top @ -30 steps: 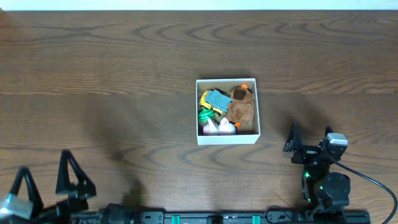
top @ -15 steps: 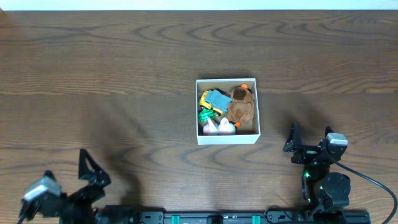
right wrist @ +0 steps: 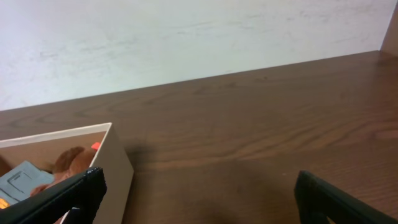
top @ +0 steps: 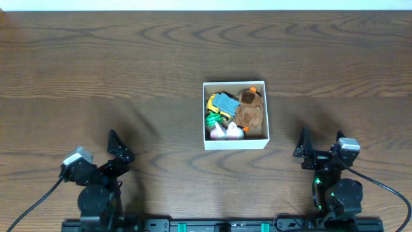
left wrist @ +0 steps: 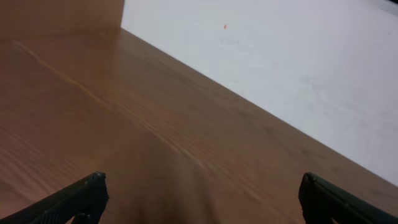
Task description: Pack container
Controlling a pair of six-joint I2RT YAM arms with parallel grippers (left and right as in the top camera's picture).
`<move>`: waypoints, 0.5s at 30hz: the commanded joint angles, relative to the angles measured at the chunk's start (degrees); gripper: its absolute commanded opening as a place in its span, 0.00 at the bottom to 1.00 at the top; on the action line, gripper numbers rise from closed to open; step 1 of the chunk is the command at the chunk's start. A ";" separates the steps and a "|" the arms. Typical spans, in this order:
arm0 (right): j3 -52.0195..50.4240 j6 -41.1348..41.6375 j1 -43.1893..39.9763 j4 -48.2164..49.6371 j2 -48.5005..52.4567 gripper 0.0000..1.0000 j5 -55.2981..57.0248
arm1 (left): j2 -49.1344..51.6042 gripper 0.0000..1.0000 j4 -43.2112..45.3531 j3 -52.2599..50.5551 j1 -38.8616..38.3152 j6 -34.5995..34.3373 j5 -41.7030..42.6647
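1. The container (top: 235,143) sits right of the table's centre, open side up. It's square, so no long axis, its walls in line with the table (top: 129,64) edges.
2. Inside it: a brown plush (top: 250,108), a blue-grey piece (top: 225,102), and green, yellow and pink bits too jumbled to name. My right wrist view cuts off all but one corner.
3. My left claw (top: 121,147) rests low at the near left, fingers spread wide, empty.
4. My right claw (top: 320,145) sits near right of the box (also spread, empty).
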 commanded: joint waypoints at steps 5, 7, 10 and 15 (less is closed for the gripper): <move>-0.39 -0.79 -0.59 0.20 -0.50 0.99 -0.39 | -0.35 0.98 6.34 -7.56 0.28 3.87 3.13; -0.39 -0.79 -0.59 0.20 -0.50 0.99 -0.39 | -0.35 0.98 7.48 -9.22 0.28 4.46 3.10; -0.39 -0.79 -0.59 0.20 -0.50 0.99 -0.39 | -0.35 0.98 8.63 -10.78 0.28 5.79 3.10; -0.39 -0.79 -0.59 0.20 -0.50 0.99 -0.39 | -0.35 0.98 9.53 -11.02 0.28 13.49 4.20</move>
